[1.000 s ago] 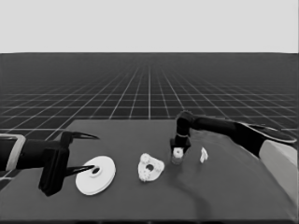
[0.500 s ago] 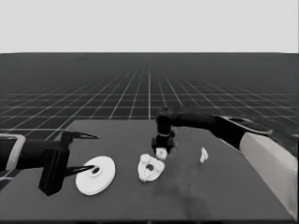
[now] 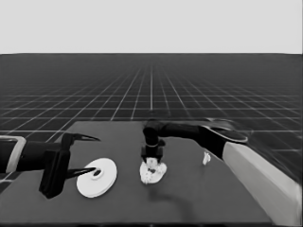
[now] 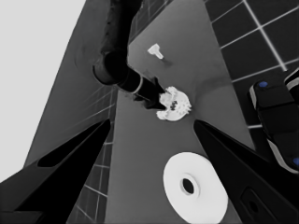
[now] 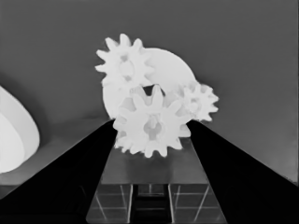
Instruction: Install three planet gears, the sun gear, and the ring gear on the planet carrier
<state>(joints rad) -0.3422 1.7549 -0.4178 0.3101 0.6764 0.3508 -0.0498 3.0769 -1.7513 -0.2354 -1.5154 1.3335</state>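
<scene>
The smaller round part point(image 3: 152, 174), the planet carrier, lies mid-table with three planet gears point(image 5: 124, 65) point(image 5: 198, 100) on it. My right gripper point(image 3: 152, 158) stands just over it, shut on a fourth small gear point(image 5: 152, 123) that hangs close above the part point(image 5: 173, 70). The larger round part point(image 3: 97, 177), the ring gear, lies flat to the left. My left arm waits at the table's left end with its gripper point(image 3: 94, 154) open over that part's near edge, not holding it. In the left wrist view the larger round part point(image 4: 194, 186) and the smaller one point(image 4: 173, 105) show between the fingers.
A thin white piece point(image 3: 206, 158) stands to the right of the smaller round part, beside the right forearm. The right arm's pale grey part point(image 3: 255, 179) fills the lower right corner. Dark machinery with blue lights point(image 4: 275, 116) shows past the table's edge.
My right gripper has carried a gear leftwards from beside the thin white piece to just above the smaller round part. The left arm has not moved.
</scene>
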